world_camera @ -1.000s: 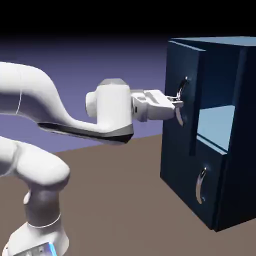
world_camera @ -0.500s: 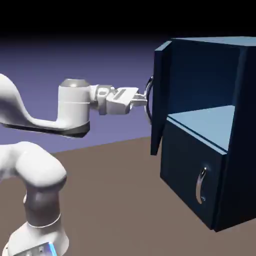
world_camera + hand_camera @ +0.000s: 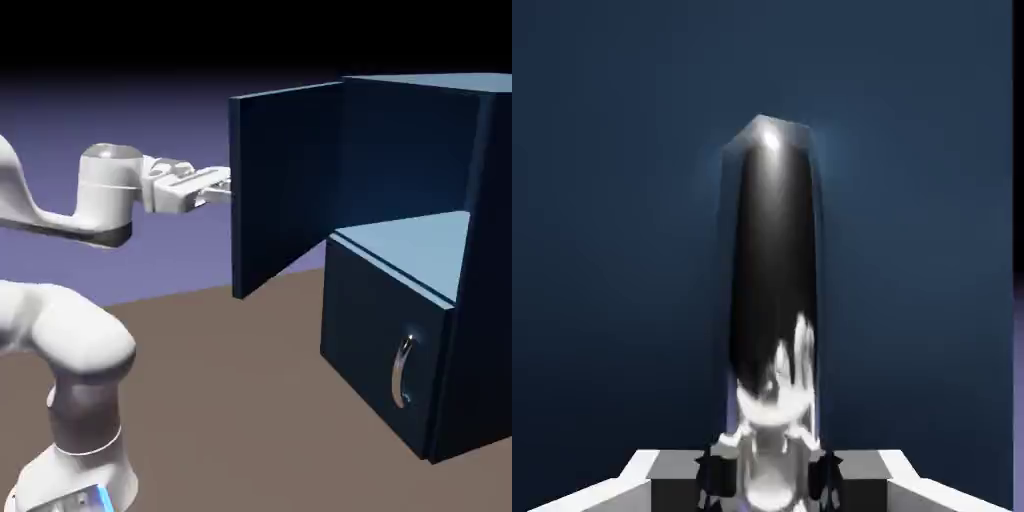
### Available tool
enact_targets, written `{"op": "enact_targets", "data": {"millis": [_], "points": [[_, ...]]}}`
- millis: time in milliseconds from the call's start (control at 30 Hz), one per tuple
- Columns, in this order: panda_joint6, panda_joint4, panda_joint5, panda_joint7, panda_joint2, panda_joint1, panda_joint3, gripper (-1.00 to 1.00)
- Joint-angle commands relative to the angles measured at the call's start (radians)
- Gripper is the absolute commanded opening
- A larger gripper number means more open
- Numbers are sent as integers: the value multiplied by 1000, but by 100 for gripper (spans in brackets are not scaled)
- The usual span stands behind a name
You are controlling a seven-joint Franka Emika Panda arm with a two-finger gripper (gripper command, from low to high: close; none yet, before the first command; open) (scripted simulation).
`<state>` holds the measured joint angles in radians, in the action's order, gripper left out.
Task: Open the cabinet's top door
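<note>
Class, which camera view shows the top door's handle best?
The hand view: the handle fills the middle as a dark, shiny bar, with the hand shut on its lower end. In the exterior view the swung-open top door hides the handle.

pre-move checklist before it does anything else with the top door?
1. Grip on handle: ok. In the hand view the bar sits between the fingers, and the gripper is shut on it.
2. Top door open: ok. It is swung well out from the cabinet, with the shelf inside exposed.
3. Lower door shut: ok, its handle untouched.
4. Handle seen from outside: cannot tell, the door hides it in the exterior view.
5. Room for more swing: cannot tell, neither view shows the hinge stop.
</note>
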<state>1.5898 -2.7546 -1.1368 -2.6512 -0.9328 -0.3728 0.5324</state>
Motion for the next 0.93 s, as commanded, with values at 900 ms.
{"op": "enact_targets", "data": {"millis": [900], "points": [[-772, 758, 333, -246, 585, 838, 998, -100]]}}
